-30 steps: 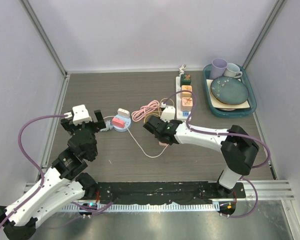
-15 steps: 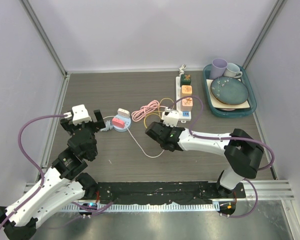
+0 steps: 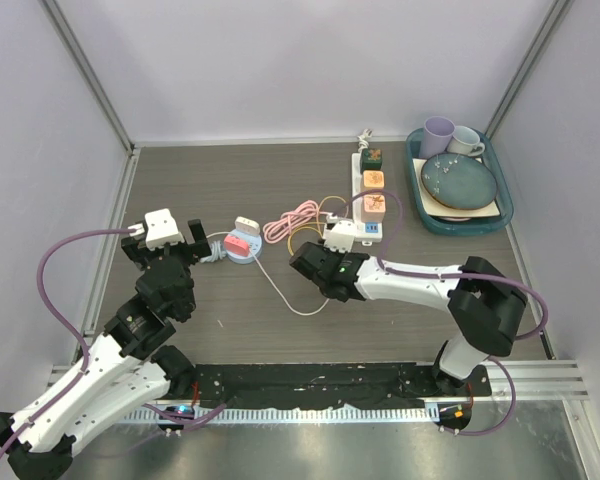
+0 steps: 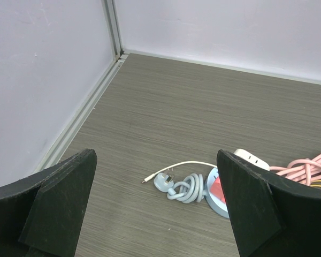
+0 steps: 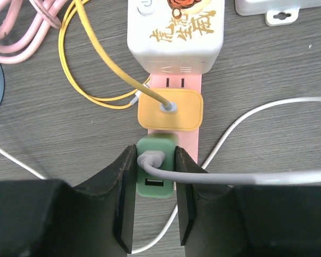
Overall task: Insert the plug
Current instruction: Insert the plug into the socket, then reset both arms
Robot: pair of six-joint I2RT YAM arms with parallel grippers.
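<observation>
The counter [image 3: 230,180] is a dark grey-brown wood-grain laminate, closed in on three sides by pale lilac wall panels [image 3: 280,60] set in metal corner posts. The reference item is the pink power strip [image 5: 174,82], which lies flat on the counter under the right arm's wrist. The green plug [image 5: 156,179] sits at the near end of this strip, just beside the yellow adapter [image 5: 170,109] that occupies the strip's middle. A white charger block [image 5: 175,32] printed with characters covers the strip's far end. In the right wrist view the green plug's long axis runs in line with the strip's length. Its USB slot lies toward the strip's near end. A grey cable enters its upper face and trails off to the strip's right. Whether the plug is fully seated cannot be told. The right tool [image 5: 155,160] is opening around the green plug, one finger against each long side. A pink cable [image 5: 21,27] lies coiled to the left of the strip's far end. The left tool [image 4: 155,155] is well apart from the strip on its left, with its fingers spread wide and nothing between them. A teal tray [image 3: 416,195] holding crockery stands well to the strip's right, against the wall.
</observation>
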